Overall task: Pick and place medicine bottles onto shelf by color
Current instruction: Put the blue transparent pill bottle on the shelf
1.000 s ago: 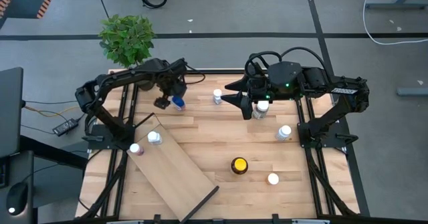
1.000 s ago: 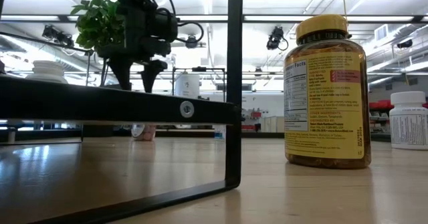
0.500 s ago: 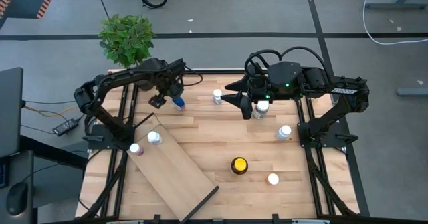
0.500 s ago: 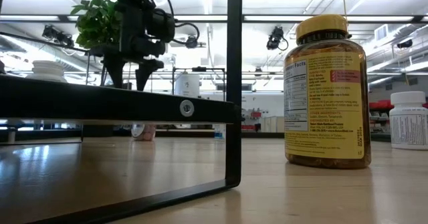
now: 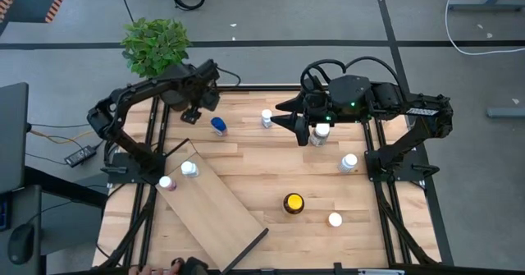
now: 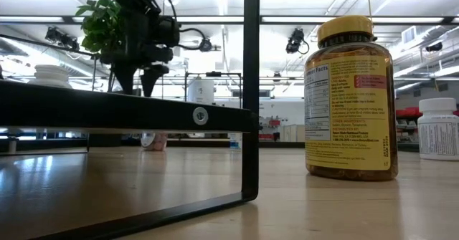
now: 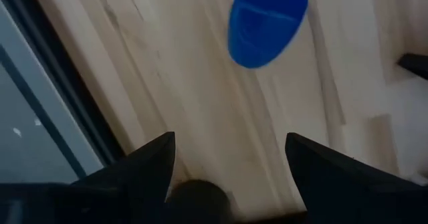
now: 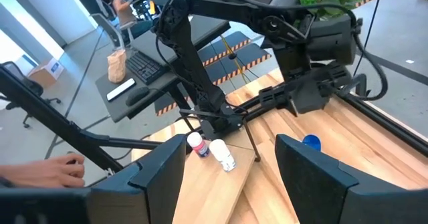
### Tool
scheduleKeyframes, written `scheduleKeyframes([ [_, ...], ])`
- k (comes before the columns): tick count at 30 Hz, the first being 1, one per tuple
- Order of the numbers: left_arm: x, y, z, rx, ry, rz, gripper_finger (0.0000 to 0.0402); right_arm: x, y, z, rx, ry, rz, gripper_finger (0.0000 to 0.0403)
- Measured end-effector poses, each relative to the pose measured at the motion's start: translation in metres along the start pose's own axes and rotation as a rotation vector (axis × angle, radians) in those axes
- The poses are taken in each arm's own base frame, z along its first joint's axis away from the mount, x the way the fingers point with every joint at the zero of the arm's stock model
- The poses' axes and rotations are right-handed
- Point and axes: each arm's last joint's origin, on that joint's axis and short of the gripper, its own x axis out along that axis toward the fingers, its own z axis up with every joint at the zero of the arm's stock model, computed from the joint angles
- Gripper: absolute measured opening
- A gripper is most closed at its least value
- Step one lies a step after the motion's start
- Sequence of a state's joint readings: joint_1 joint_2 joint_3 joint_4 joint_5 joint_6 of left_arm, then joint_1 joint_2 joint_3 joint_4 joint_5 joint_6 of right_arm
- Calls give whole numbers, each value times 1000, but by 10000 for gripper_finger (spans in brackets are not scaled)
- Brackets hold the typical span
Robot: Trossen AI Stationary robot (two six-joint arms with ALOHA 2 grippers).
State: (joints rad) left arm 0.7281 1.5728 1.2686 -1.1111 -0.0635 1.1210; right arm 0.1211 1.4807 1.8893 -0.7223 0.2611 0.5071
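Note:
A blue-capped bottle (image 5: 218, 126) stands on the table at the far left; in the left wrist view only its cap (image 7: 267, 17) shows. My left gripper (image 5: 192, 116) hangs open and empty above the table, to the left of it, pointing down (image 7: 229, 138). A white-capped bottle (image 5: 189, 169) and a pinkish one (image 5: 166, 183) stand on the pale shelf (image 5: 217, 209). More white-capped bottles (image 5: 267, 117) (image 5: 349, 162) (image 5: 335, 220) and an amber, yellow-capped bottle (image 5: 293, 203) stand on the tabletop. My right gripper (image 5: 285, 115) waits open, high over the far middle.
A potted plant (image 5: 156, 47) stands beyond the far left corner. Another white-capped bottle (image 5: 321, 131) stands under my right arm. In the low view the shelf's dark edge (image 6: 129, 112) and the amber bottle (image 6: 350, 97) fill the foreground. A person's hand (image 8: 60, 170) shows beside the table.
My left gripper has moved away from the blue-capped bottle toward the table's far left corner, still pointing down. The blue-capped bottle has stayed upright where it was.

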Motion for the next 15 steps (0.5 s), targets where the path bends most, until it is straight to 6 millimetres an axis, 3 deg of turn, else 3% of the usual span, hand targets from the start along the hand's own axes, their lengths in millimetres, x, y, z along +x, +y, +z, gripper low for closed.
scheduleKeyframes([
  [7,20,5,10,68,-12,-62,288,0,0,0,41,0,0,239],
  [15,21,6,25,92,-159,-53,288,0,0,0,62,0,0,239],
])
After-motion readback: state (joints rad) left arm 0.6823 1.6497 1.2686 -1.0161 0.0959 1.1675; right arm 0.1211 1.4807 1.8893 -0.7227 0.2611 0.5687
